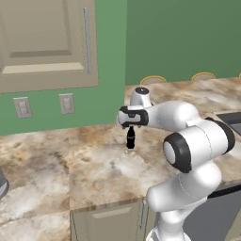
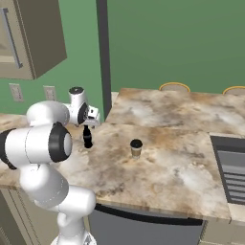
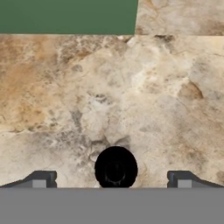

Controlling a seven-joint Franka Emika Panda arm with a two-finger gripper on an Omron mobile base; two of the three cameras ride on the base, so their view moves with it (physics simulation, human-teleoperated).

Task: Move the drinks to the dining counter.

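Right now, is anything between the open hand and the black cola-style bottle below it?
Nothing visible. The hand hangs directly above the black cola-style bottle, its fingertips spread wide to either side of the bottle's top. The short tan paper cup with dark lid stands apart, off to one side on the marbled counter.

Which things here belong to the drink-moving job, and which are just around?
Job: black cola bottle under the open gripper; paper cup; dining counter by the stools.
Around: wall outlets, upper cabinet, sink.
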